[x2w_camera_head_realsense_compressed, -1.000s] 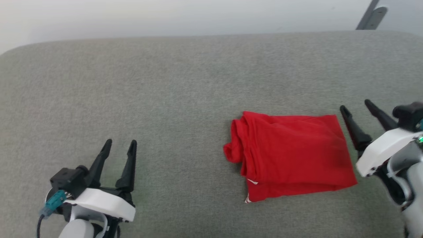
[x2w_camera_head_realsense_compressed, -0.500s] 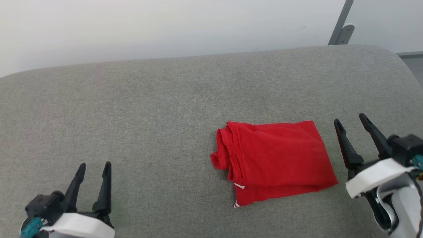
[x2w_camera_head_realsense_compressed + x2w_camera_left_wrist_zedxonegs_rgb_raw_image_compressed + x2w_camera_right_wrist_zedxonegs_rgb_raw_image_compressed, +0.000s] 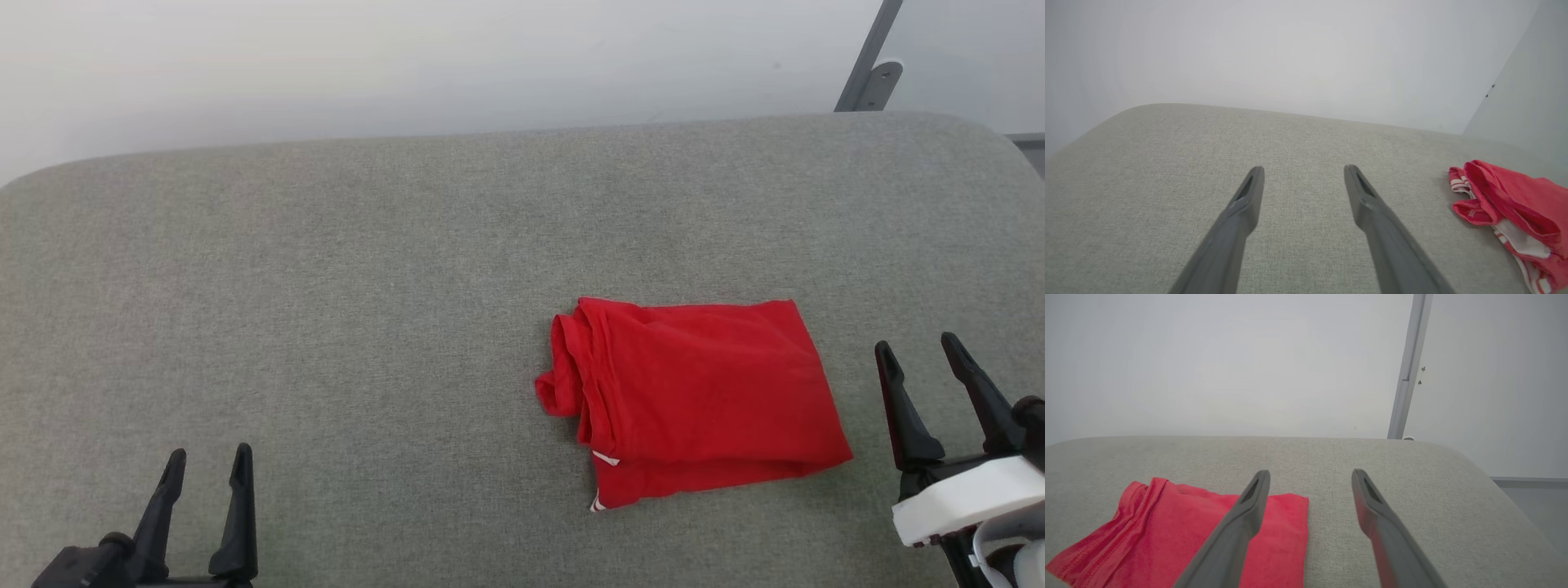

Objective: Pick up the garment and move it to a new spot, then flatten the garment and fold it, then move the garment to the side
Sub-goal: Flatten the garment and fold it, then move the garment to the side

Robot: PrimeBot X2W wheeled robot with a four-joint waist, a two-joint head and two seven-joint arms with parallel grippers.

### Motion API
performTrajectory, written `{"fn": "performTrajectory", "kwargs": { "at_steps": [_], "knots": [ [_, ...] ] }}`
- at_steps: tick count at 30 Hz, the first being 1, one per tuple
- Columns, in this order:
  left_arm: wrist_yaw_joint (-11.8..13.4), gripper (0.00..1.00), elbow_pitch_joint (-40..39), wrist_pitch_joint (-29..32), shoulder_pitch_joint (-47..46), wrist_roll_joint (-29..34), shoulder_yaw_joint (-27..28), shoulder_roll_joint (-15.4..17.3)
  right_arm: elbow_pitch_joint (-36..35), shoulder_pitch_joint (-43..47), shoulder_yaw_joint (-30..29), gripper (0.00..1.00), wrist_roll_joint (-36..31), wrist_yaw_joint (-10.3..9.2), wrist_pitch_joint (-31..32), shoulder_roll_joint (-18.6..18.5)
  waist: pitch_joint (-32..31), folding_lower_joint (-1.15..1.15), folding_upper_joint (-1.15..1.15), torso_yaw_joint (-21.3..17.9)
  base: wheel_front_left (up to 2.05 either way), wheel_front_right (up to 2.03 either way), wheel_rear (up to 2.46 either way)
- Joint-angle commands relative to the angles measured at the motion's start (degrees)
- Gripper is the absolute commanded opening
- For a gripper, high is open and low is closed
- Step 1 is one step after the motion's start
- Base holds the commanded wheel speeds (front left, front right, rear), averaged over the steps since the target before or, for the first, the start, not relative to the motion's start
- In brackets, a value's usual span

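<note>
Across the broad grey woven-fabric cushion [image 3: 326, 269], the folded red jersey garment [image 3: 710, 400] is lying right of centre. Just beside it the right gripper [image 3: 916, 346] is hovering, the left gripper [image 3: 208, 452] well apart; both are gaping wide, holding nothing. Risk: a one-sided pinch pulling layers loose, undoing the fold.

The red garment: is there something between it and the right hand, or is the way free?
Nothing visible stands in the way. The red garment lies folded on the grey cushion. The right hand is open beside the garment's right edge, apart from it, with only bare cushion between them.
</note>
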Motion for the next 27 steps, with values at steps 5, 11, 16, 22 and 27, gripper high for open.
{"fn": "performTrajectory", "kwargs": {
  "at_steps": [5, 11, 16, 22, 27],
  "knots": [
    [0.1, 1.00, -0.8, -0.3, 0.1, 0.4, -0.1, -0.3, -3.1, 2.0, -2.0, 1.00, -0.8, -0.03, 2.0, 1.8, 0.4, 0.00, -0.01, 0.4, 0.00, 0.00, 0.00],
    [0.1, 1.00, -0.8, -0.3, -0.5, 0.5, -0.6, 0.1, -4.4, 2.5, -2.7, 1.00, -1.3, -0.03, 3.5, 2.4, 0.6, 0.00, -0.01, 0.6, 0.00, 0.00, 0.00],
    [0.1, 1.00, -1.1, -0.3, -0.8, 0.3, -0.8, 0.0, -5.4, 2.3, -2.5, 1.00, -1.0, -0.03, 4.8, 2.1, 1.1, 0.00, -0.01, 0.7, 0.00, 0.00, 0.00],
    [0.1, 1.00, -1.2, -0.3, -2.8, 0.4, -2.0, -0.4, -4.7, -0.6, -1.1, 1.00, 0.5, -0.03, 12.1, -0.1, 3.3, 0.00, -0.01, 0.8, 0.00, 0.00, 0.00],
    [0.1, 1.00, -0.9, -0.3, -6.6, 0.0, -3.8, -0.8, -4.3, -5.3, 4.8, 1.00, 1.5, -0.03, 27.8, -6.9, 7.2, 0.00, -0.01, 1.5, 0.00, 0.00, 0.00]
  ]
}}
